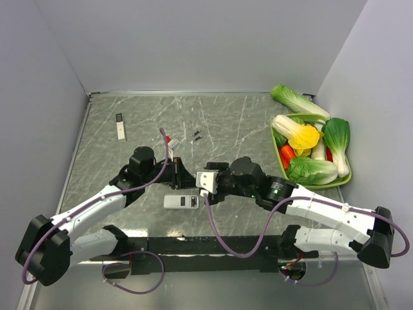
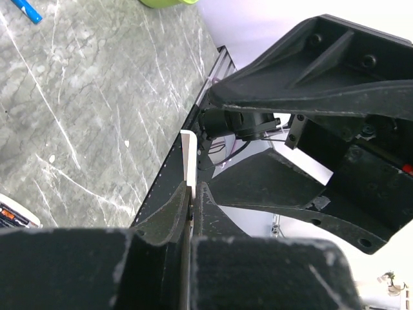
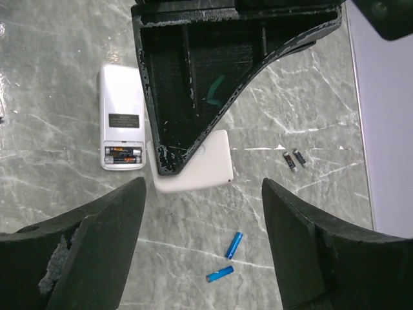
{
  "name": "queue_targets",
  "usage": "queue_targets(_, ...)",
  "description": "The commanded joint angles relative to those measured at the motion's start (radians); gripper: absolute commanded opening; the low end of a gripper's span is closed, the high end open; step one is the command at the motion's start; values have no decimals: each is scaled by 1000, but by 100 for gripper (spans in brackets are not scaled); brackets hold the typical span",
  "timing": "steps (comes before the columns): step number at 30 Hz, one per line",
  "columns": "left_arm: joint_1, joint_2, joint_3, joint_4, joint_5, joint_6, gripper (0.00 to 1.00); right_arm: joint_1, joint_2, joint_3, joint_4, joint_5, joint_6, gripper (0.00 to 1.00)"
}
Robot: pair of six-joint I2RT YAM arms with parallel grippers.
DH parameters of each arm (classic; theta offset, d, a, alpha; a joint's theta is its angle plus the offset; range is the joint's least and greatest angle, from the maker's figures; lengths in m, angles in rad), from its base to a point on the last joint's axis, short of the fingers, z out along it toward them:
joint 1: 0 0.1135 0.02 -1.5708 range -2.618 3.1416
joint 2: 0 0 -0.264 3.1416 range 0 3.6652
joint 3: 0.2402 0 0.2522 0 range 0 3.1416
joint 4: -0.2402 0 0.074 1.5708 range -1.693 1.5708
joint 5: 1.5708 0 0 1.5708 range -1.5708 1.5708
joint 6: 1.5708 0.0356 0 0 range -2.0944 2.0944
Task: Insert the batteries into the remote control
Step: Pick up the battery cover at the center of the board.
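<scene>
Here the remote (image 1: 181, 201) lies left-to-right, its loaded batteries (image 3: 122, 155) crosswise

The table (image 1: 226, 116) has a dark grey-green top that looks like marble, with thin white veins across it. A narrow metal strip (image 1: 75, 155) follows its left edge and its far edge. Three plain walls rise from these edges: the back wall (image 1: 193, 39), the left wall (image 1: 32, 129) and the right wall (image 1: 377, 71), all pale grey with a little lilac. The light is soft and even, without hard shadows.
</scene>
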Motion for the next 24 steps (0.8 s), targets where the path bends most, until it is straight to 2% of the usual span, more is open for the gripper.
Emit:
queue_targets(1, 4, 1, 31, 7, 24, 18, 1, 10, 23, 71, 7, -32, -28, 77)
queue_targets(8, 4, 1, 42, 6, 32, 16, 1, 10, 77, 105, -72, -74, -27, 66)
queue_targets(18, 4, -1, 42, 16, 35, 4, 1, 10, 85, 100, -78, -63, -28, 65)
queue_targets(24, 4, -1, 48, 18, 42, -7, 2, 16, 94, 99, -78, -45, -33, 60)
